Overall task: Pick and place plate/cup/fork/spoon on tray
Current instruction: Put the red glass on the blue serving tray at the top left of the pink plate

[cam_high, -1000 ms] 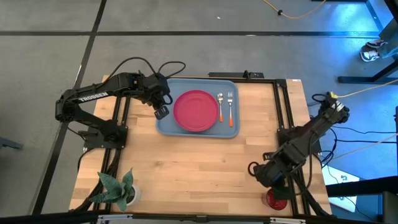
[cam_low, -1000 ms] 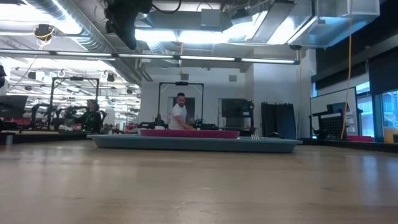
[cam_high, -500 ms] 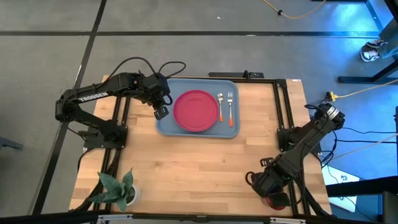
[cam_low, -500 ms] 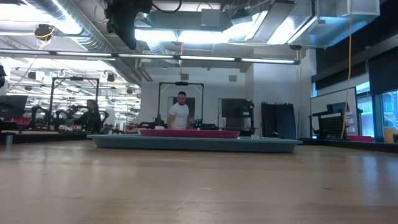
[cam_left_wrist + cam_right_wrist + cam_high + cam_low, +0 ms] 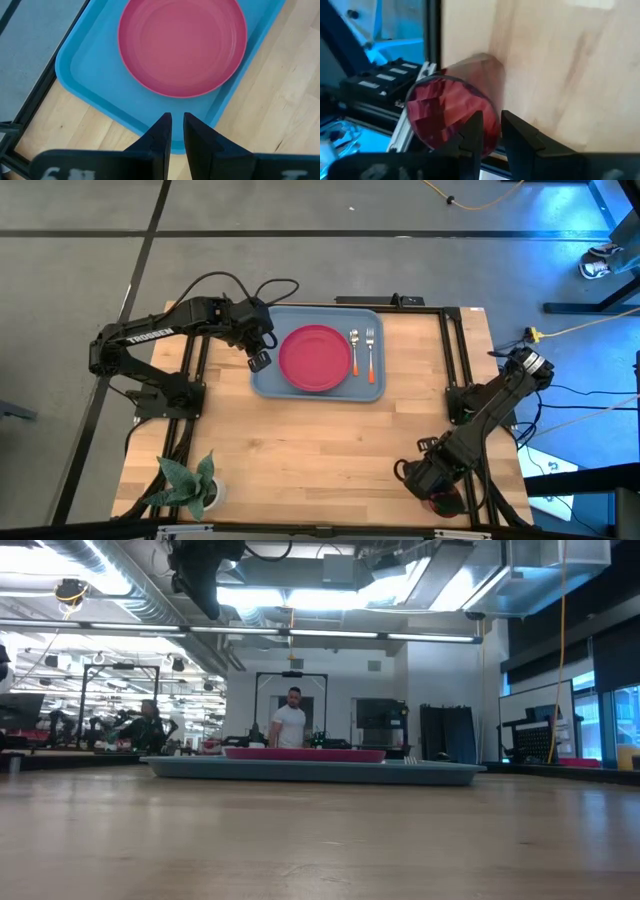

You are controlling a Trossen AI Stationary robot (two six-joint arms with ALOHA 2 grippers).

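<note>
The light-blue tray (image 5: 268, 380) lies at the table's far middle. On it lie the pinkish-red plate (image 5: 315, 358), the spoon (image 5: 354, 350) and the fork (image 5: 370, 352), side by side to the plate's right. My left gripper (image 5: 260, 360) is partly open and empty above the tray's left rim (image 5: 100, 107). The dark-red cup (image 5: 446, 502) stands at the table's near right corner, mostly hidden under my right arm. My right gripper (image 5: 492, 120) is coming down above the cup (image 5: 450, 112), its fingers nearly shut. My right gripper is still above the rim, the cup's wall (image 5: 492, 134) not yet between its two fingers. One finger (image 5: 472, 132) stands over the cup's opening and the other (image 5: 517, 134) outside it. The fingers come from above, slanting down. The cup's base is on the table.
A white pot with a green plant (image 5: 190, 485) stands at the near left corner. The table's near edge and a black frame rail (image 5: 432, 30) run close by the cup. Bare wood lies between the tray and the near edge. People show in the room behind (image 5: 290, 725).
My right gripper has gone toward the table's near edge and down toward the cup, mostly in the first half second. The cup has stayed where it was. My left arm has kept still.
</note>
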